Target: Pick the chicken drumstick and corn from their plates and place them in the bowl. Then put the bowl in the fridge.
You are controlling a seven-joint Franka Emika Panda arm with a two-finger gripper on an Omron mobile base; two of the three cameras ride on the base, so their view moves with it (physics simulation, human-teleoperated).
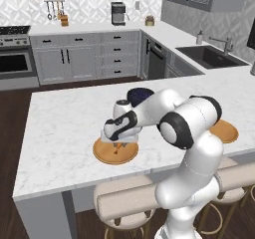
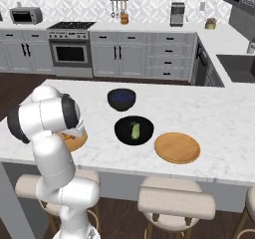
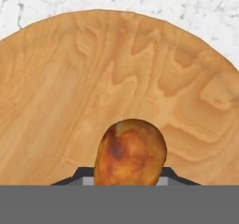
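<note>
Hovering low over the nearest plate (image 1: 115, 152), the gripper (image 1: 118, 144) has the chicken drumstick (image 3: 130, 152) sitting between its 2 dark tips, though I cannot tell whether they are pressing on the meat or just flanking it. The drumstick looks rounded and glossy, so a weak or off-centre pinch could let it squirt out and roll across the wood or onto the marble counter (image 1: 60, 128). Just beyond, the black bowl (image 2: 134, 130) already holds the corn (image 2: 135, 131), with the second plate (image 2: 177, 147) bare beside it. Carrying across risks clipping that bowl's rim and nudging it. Farther back sits the smaller dark blue bowl (image 2: 121, 99), an easy wrong target for the drop.
</note>
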